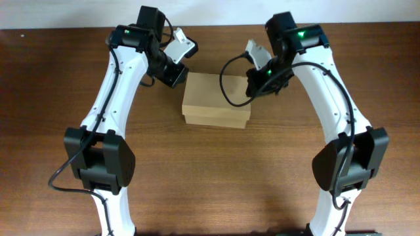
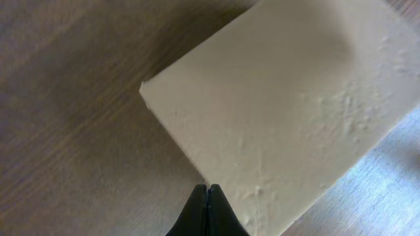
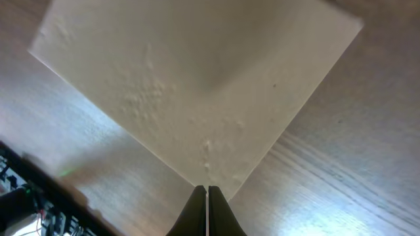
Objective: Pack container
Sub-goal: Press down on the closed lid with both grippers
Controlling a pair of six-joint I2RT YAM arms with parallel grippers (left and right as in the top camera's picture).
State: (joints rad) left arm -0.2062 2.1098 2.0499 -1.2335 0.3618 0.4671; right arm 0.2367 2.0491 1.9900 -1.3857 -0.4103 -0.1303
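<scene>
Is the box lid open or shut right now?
Shut. The box shows a flat, unbroken top in every view, with no flap raised.

Table [image 1: 210, 177]: dark brown, wood-grain surface. One item rests directly on it: the container [image 1: 216, 100], tan cardboard, lid closed, sitting flat. Pale glare on wood beside it.

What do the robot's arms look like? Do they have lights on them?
The left arm and the right arm are both white tubes with chunky black joints. Each has a small green light near the top and a black cable looping beside it. The jaws are thin, black and pointed.
</scene>
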